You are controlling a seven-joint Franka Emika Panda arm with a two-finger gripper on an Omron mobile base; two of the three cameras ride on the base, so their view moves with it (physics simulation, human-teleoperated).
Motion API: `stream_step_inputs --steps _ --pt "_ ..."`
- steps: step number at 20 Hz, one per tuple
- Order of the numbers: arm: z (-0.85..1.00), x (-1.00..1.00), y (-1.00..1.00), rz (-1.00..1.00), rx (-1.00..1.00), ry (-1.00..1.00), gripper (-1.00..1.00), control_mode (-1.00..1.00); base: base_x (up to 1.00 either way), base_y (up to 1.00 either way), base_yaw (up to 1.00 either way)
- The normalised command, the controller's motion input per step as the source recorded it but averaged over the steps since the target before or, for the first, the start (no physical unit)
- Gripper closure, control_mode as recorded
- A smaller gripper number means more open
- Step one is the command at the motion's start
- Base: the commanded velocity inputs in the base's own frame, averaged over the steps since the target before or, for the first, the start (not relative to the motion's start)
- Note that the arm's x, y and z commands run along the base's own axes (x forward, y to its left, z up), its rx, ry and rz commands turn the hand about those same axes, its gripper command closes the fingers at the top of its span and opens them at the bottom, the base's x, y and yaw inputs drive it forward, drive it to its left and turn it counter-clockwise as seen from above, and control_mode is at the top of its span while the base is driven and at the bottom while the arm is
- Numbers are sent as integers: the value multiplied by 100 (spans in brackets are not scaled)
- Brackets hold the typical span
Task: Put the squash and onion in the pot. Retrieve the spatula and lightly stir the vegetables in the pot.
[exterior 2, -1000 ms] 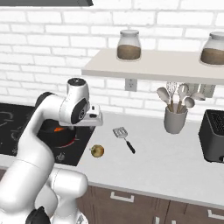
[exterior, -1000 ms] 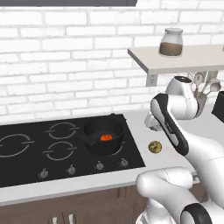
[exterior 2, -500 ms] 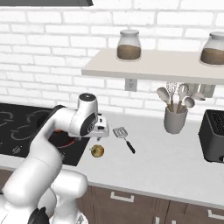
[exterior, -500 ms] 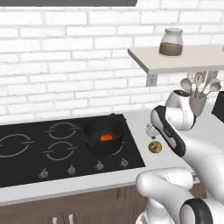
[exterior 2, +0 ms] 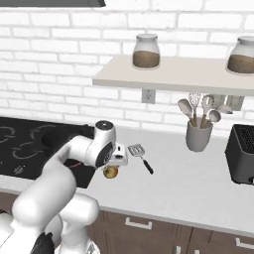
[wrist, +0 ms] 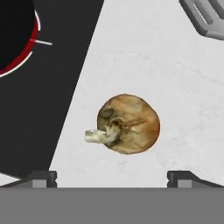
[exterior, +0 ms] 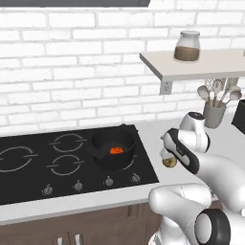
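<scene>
We see a pale counter (exterior 2: 198, 183) beside the black stove (exterior: 28, 167), under a white brick wall (exterior: 72, 72). The gripper (wrist: 112, 177), jaws wide and empty, has come down from the pot (exterior: 113, 150) over the onion (wrist: 128, 124).

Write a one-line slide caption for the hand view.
Open gripper poised above the onion on the pale counter, beside the black stove, spatula at the corner.

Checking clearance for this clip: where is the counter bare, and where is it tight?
Bare counter runs between the spatula and the toaster, in front of the utensil cup. It is tight by the stove edge: the onion lies under the open gripper, the pot nearby.
</scene>
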Motion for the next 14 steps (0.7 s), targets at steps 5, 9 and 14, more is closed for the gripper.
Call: stream_step_inputs --steps 5,9,14 --pt "-27 26 -13 0 -1 1 -100 -100 0 0 0" --pt "-26 34 -6 0 0 2 -100 -100 0 0 0" --pt "-34 36 0 0 0 5 -100 -100 0 0 0"
